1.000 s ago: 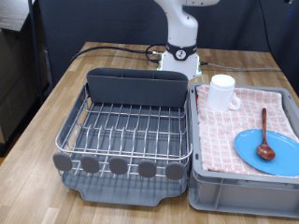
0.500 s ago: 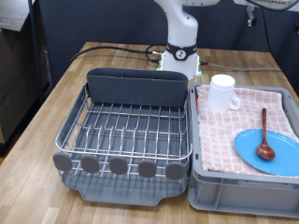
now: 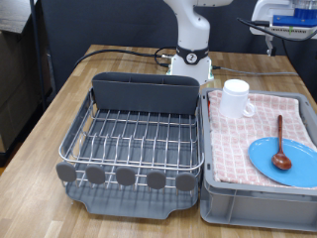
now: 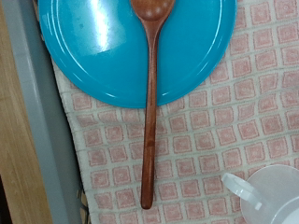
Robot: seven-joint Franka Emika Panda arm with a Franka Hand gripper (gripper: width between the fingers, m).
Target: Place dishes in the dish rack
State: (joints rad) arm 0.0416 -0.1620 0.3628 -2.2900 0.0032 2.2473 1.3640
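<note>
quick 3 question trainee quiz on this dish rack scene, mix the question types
1. True or false: the silver wire dish rack already holds a dish.
2. The dark-brown wooden spoon's bowl rests on: A) the white handled mug B) the round light-blue plate C) the wooden table
3. Fill in: the dishes sit on a red-and-white checked ____ lining the grey plastic crate.

Key: 1 false; 2 B; 3 cloth

one plate [image 3: 281, 160], one mug [image 3: 235, 98], one spoon [image 3: 280, 141], one dish rack [image 3: 136, 142], one crate [image 3: 260, 194]
</note>
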